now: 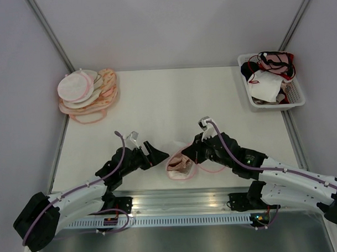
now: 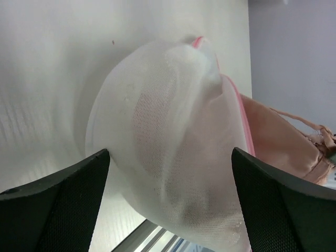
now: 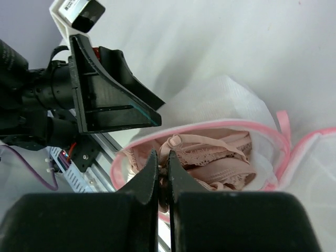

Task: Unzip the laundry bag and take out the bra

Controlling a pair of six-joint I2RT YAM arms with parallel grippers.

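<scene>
At the near edge of the tabletop (image 1: 173, 98), between my two arms, the laundry bag (image 1: 178, 170) lies unzipped. Its two halves spread left to right, the mesh dome bulging toward my left arm and the pink-rimmed mouth facing my right. The bra (image 3: 220, 157) sits bunched inside that mouth. My right jaws are closed in the opening, pinching a fold of the bra. My left jaws stand wide open, pointing at the dome, gripping nothing.
</scene>
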